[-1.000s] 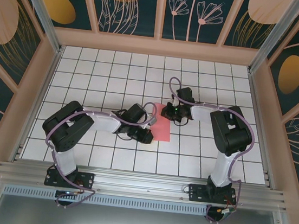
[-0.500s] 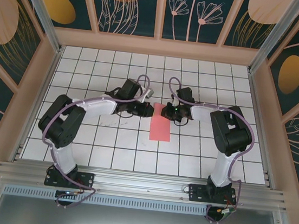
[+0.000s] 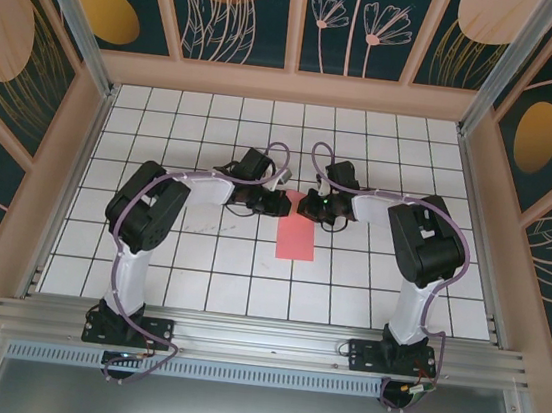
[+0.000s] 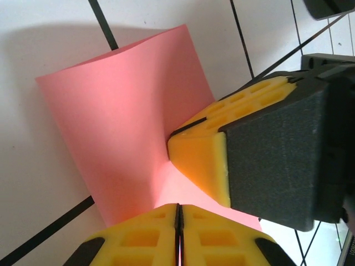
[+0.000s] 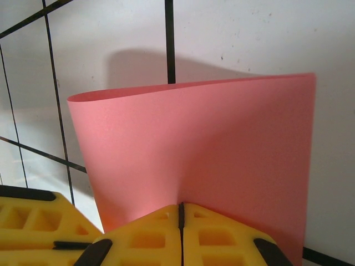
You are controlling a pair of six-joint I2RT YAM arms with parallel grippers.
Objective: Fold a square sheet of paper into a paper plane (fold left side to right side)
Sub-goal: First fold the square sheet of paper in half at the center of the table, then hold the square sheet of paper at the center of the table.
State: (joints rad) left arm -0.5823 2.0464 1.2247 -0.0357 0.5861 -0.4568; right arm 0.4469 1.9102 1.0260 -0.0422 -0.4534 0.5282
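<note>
closely paired, the left pincer (image 4: 178, 213) and right pincer (image 5: 180, 213) meet tip to tip at the far end of the square sheet of paper (image 5: 211, 149), near the middle of the desk (image 3: 198, 268). each has its yellow fingers pressed together with no gap. whether paper is nipped between them cannot be told. the right pincer's tips bear on the pink surface, and soft wrinkles fan out from that spot.

the sheet lies doubled over, showing from above as a narrow strip running from the pincers toward the near edge of the desk. it is not flat: the upper layer bows up in an open curve, with no sharp crease.

likely trouble: if a pincer lets go before the fold is pressed, the springy upper layer may flop back open. pressing while the free edges are out of line would set a crooked crease. a hard drag from the wrinkled spot could crumple or tear the thin paper, or slide it over the smooth tiles. a sideways move by one pincer may knock the other.

around them, purple cables (image 3: 279, 152) loop above both wrists, and patterned walls (image 3: 249, 12) ring the desk, well apart from the sheet. the main obstruction is each pincer crowding the other.
</note>
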